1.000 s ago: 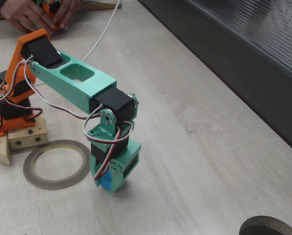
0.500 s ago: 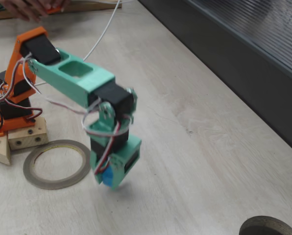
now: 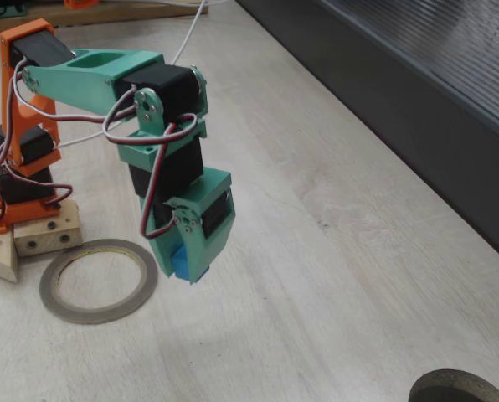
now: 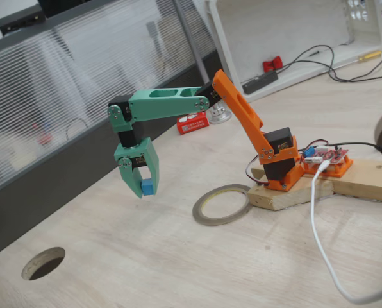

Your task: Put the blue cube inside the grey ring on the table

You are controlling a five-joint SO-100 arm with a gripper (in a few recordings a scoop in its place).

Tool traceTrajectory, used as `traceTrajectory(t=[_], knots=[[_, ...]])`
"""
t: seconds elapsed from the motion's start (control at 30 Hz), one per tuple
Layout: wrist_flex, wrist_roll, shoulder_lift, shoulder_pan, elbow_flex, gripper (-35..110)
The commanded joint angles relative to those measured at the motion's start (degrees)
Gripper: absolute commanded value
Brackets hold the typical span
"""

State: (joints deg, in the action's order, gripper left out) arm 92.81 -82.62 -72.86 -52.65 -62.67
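Observation:
The small blue cube [image 3: 185, 265] [image 4: 148, 187] hangs in the air, held between the green fingers of my gripper [image 3: 188, 266] [image 4: 144, 187], which is shut on it. The thin grey ring [image 3: 99, 280] [image 4: 222, 205] lies flat on the pale wood table [image 3: 333, 276] [image 4: 178, 263]. In a fixed view the cube hovers just right of the ring's right rim [image 3: 149, 280]; in the other fixed view the cube is left of the ring and well above the table. The ring's opening holds nothing.
The arm's orange base [image 3: 15, 180] [image 4: 277, 163] sits on wooden blocks [image 3: 32, 239] [image 4: 293, 192] beside the ring. A round hole [image 3: 459, 387] [image 4: 43, 263] is cut in the table. A white cable [image 4: 325, 256] trails across the table. A dark wall [image 3: 417, 109] borders the table.
The arm has risen, lifting the blue cube off the table nearly straight up. The person's hands at the top edge have left the view.

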Motion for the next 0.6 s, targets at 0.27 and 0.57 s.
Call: traceTrajectory(t=[0.27, 0.57], knots=[[1.0, -0.4, -3.9, -0.6, -0.2, 7], [1.0, -0.5, -4.3, -0.7, -0.6, 7]])
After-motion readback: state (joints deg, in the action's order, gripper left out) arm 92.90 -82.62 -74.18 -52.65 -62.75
